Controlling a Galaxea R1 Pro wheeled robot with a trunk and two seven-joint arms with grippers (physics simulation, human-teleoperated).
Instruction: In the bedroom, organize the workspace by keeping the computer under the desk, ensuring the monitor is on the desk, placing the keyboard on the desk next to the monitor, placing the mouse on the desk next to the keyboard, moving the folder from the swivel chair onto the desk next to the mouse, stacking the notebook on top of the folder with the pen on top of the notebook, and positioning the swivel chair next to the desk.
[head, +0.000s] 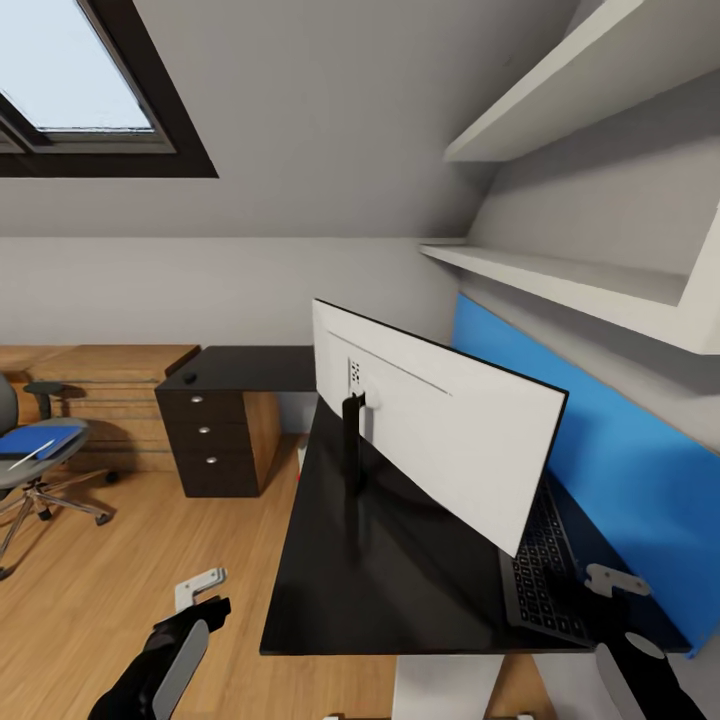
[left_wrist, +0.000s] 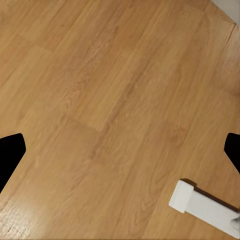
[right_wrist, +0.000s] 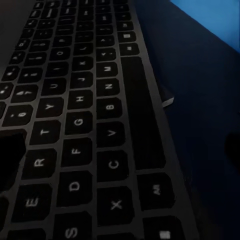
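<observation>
Monitor (head: 440, 420) on desk (head: 360, 570), back toward me. Keyboard (head: 545, 575) wedged between monitor and blue panel. My right gripper (head: 622, 590) above it, left gripper (head: 200, 590) over floor; finger spread cannot tell. Folder (head: 35, 440) on swivel chair (head: 30, 465), far from monitor.

The glossy black desk (head: 400, 570) carries the monitor (head: 440, 425); the keyboard (head: 545, 570) apparently lies behind it.

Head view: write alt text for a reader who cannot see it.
A wide monitor stands on a glossy black desk, its white back to the camera, with a keyboard behind it by the blue back panel. At far left, a swivel chair carries a blue folder on a wooden floor.
</observation>
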